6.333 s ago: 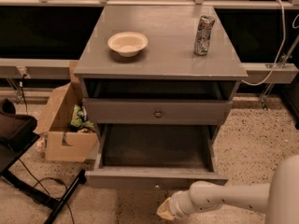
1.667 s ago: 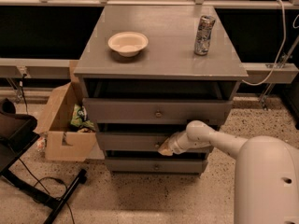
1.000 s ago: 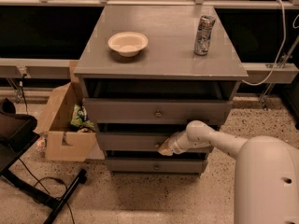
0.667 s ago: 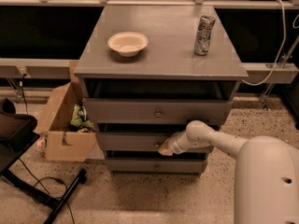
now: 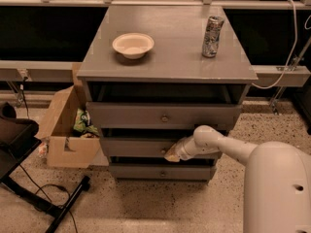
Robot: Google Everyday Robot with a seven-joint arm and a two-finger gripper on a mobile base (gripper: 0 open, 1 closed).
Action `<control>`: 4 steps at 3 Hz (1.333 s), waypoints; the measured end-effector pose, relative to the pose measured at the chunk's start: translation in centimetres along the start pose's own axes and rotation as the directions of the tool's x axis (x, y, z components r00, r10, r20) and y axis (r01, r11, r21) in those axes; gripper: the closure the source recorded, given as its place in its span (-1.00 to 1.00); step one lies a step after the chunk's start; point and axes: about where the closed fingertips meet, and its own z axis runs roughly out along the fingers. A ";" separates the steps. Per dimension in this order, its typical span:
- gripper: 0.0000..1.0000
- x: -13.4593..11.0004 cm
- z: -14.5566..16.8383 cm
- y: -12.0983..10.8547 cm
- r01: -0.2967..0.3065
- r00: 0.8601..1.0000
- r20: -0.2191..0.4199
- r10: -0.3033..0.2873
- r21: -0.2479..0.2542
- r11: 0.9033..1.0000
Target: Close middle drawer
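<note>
The grey cabinet [image 5: 146,67] has three drawers. The middle drawer [image 5: 131,147] is pushed in, its front about flush with the bottom drawer [image 5: 146,171]. My gripper [image 5: 173,153] is at the centre of the middle drawer's front, pressed against it beside the knob. The knob is visible just left of the gripper tip. The white arm [image 5: 228,147] reaches in from the lower right. The top drawer [image 5: 126,114] stands out a little, with its dark knob [image 5: 164,118] in view.
A beige bowl [image 5: 132,44] and a drink can [image 5: 212,29] stand on the cabinet top. An open cardboard box [image 5: 68,130] with packets sits on the floor at the left. A black stand with a cable [image 5: 43,200] lies at the lower left.
Since the earliest frame the middle drawer has gone from pulled far out to pushed in, with my gripper following it. In the last second nothing has moved.
</note>
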 end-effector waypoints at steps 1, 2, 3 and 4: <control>0.64 0.0 0.0 0.0 0.000 1.000 0.000 0.000 0.000 1.000; 0.17 0.0 0.0 0.0 0.000 1.000 0.000 0.000 0.000 1.000; 0.19 0.0 0.0 0.0 0.000 1.000 0.000 0.000 0.000 1.000; 0.81 0.0 0.0 0.1 0.000 1.000 0.000 0.000 0.000 1.000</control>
